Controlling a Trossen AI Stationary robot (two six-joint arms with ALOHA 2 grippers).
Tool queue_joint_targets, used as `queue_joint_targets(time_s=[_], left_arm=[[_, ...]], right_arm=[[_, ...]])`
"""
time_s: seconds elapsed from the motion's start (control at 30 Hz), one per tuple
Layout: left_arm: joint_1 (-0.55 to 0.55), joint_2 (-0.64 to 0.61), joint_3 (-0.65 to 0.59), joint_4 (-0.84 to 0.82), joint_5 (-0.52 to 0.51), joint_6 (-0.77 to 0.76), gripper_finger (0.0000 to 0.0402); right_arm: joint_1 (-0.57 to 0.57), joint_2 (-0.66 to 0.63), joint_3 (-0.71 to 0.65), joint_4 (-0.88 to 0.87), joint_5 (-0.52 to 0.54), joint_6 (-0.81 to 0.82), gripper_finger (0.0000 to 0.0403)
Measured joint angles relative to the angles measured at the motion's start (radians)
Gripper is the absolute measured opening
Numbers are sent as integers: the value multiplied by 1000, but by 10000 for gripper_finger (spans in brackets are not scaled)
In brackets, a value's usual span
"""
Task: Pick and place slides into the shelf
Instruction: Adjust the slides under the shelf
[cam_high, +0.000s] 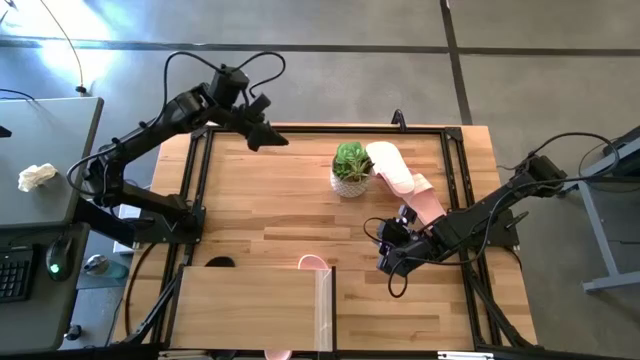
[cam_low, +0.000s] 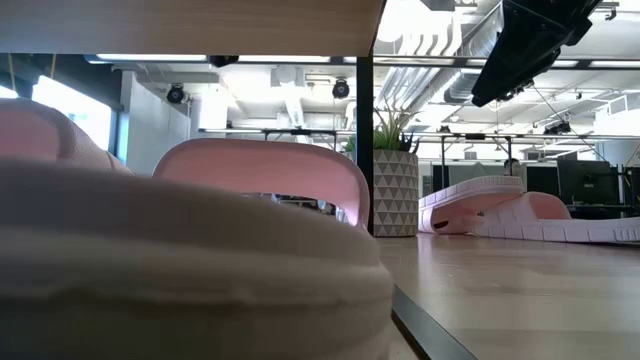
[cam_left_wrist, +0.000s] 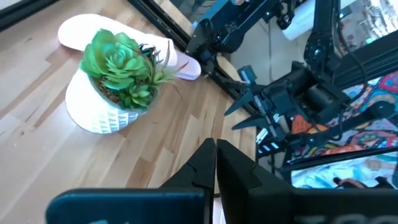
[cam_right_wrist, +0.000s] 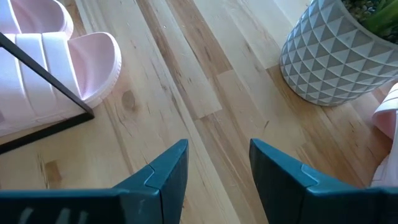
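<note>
Two light pink slides lie on the table right of the potted plant (cam_high: 351, 168): one (cam_high: 392, 165) close beside the pot, one (cam_high: 428, 205) nearer the right arm. They also show in the low view (cam_low: 500, 205). More pink slides sit inside the shelf (cam_high: 250, 305); one toe (cam_high: 313, 263) sticks out at its far edge, and a black one (cam_high: 219, 263) peeks out further left. My right gripper (cam_right_wrist: 217, 162) is open and empty above bare table between shelf and plant. My left gripper (cam_left_wrist: 215, 149) is shut and empty, raised over the table's far left.
The plant in its white patterned pot (cam_right_wrist: 336, 56) stands mid-table, touching the far pink slide. The shelf's dark side edge (cam_right_wrist: 50, 74) runs in front of the stored slides (cam_right_wrist: 62, 56). A black frame (cam_high: 200, 180) borders the tabletop. Bare wood lies between shelf and plant.
</note>
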Motion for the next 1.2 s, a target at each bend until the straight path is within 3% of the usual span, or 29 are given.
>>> queue_joint_targets(time_s=[0.3, 0.53, 0.63, 0.7, 0.8, 0.87, 1.1, 1.2], left_arm=[[-14, -9, 0, -63, 141, 97, 3], [-46, -34, 0, -137, 120, 118, 3], [-49, -36, 0, -321, 105, 96, 3], [-69, -36, 0, -468, -5, 155, 3], [-112, -21, 0, -684, -265, 232, 3], [-134, -9, 0, -785, -355, 280, 3], [-206, 0, -110, -806, -489, 316, 3], [-237, 0, -216, -724, -489, 360, 3]], right_arm=[[0, 0, 0, 0, 0, 9, 161], [0, 0, 0, 1, 0, 7, 161], [0, 0, 0, 1, -11, 42, 161], [0, 0, 0, 0, -23, 56, 161], [0, 0, 0, 1, -27, 63, 161], [0, 0, 0, 1, -38, 64, 161], [-11, 0, 0, 4, -63, 63, 161], [-11, 0, 0, 6, -52, 67, 161]])
